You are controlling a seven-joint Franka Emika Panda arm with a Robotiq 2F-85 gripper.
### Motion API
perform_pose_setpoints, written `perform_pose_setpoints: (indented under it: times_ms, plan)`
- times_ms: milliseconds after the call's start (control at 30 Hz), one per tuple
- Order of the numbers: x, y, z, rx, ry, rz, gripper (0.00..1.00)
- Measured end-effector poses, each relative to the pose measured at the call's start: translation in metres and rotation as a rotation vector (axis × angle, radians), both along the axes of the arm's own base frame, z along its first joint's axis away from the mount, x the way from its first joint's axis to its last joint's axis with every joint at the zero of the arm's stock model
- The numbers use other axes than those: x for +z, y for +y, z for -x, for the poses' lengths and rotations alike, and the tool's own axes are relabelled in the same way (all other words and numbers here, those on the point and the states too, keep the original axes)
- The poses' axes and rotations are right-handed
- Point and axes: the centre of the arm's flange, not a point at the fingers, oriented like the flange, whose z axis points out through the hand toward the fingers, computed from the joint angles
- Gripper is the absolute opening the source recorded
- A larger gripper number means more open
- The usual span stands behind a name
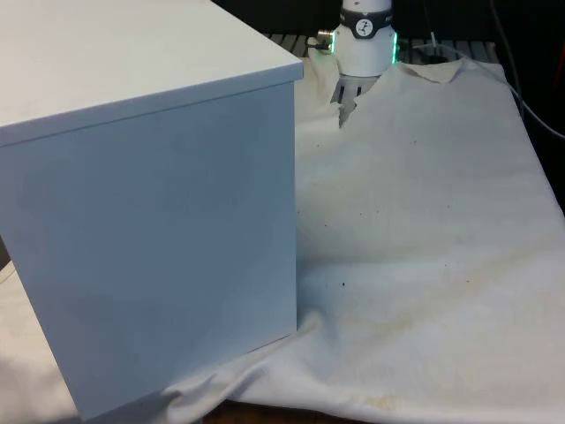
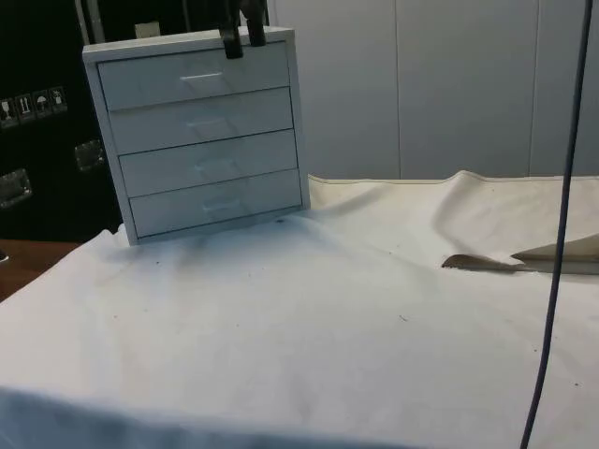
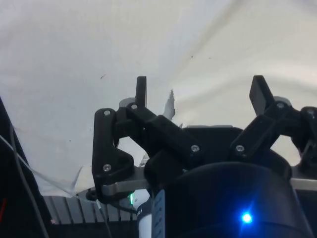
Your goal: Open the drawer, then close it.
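The chest of drawers [image 2: 201, 140] stands on the counter [image 2: 309, 327], drawers shut. The gripper [image 2: 241, 33] hovers above the cloth, fingers [image 3: 141, 91] spread wide (empty); descending misaligned risks missing the top drawer's handle [image 2: 201, 79].

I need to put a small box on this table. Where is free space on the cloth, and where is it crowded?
The white cloth is bare in a wide patch in front of the chest of drawers, out to the table's edges. It is crowded close to the drawer fronts, where the gripper, fingers apart, hangs by the top drawer.
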Motion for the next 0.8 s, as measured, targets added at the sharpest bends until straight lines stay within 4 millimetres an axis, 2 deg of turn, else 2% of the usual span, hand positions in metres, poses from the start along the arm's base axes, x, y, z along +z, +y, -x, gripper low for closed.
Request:
perform_pose_setpoints:
  times_ms: [800]
  plan:
    - [0.0014,0.0025,-0.0104,0.087,-0.084,-0.012,1.00]
